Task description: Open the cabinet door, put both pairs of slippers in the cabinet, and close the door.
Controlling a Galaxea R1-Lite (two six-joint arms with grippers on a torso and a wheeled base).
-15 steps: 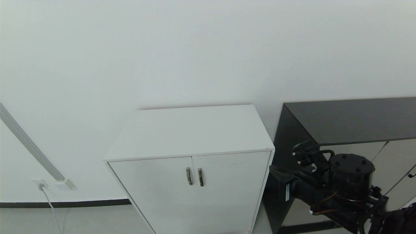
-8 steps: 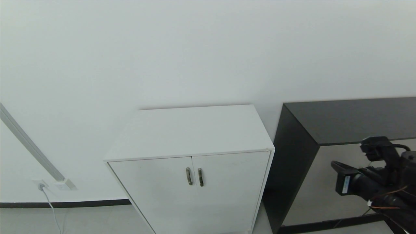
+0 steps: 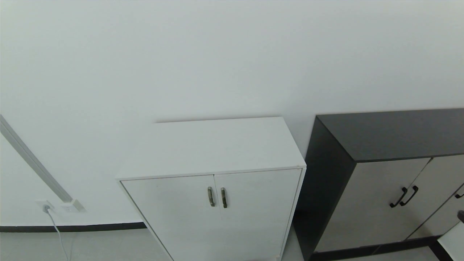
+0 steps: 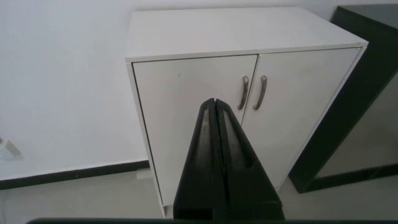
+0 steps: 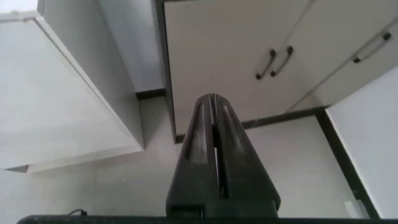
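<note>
The white cabinet (image 3: pixel 214 148) stands against the wall with both doors shut. Its two metal handles (image 3: pixel 217 197) sit side by side at the centre seam. In the left wrist view my left gripper (image 4: pixel 214 101) is shut with nothing in it, held in front of the white cabinet (image 4: pixel 186 112) and pointing at the left door beside the handles (image 4: pixel 252 92). In the right wrist view my right gripper (image 5: pixel 213 97) is also shut and empty, high over the floor, facing the neighbouring black cabinet (image 5: pixel 236 37). The white cabinet (image 5: pixel 56 106) is off to its side.
A black cabinet (image 3: pixel 384 134) with pale doors and black handles (image 3: pixel 404 196) stands close to the right of the white one. A wall socket with a plugged cable (image 3: pixel 46 208) and a slanted wall trim (image 3: pixel 32 163) are at the left. Bare floor lies before the cabinets.
My right arm, which was in front of the black cabinet, has swung right out of the head view. The white cabinet's doors stay shut.
</note>
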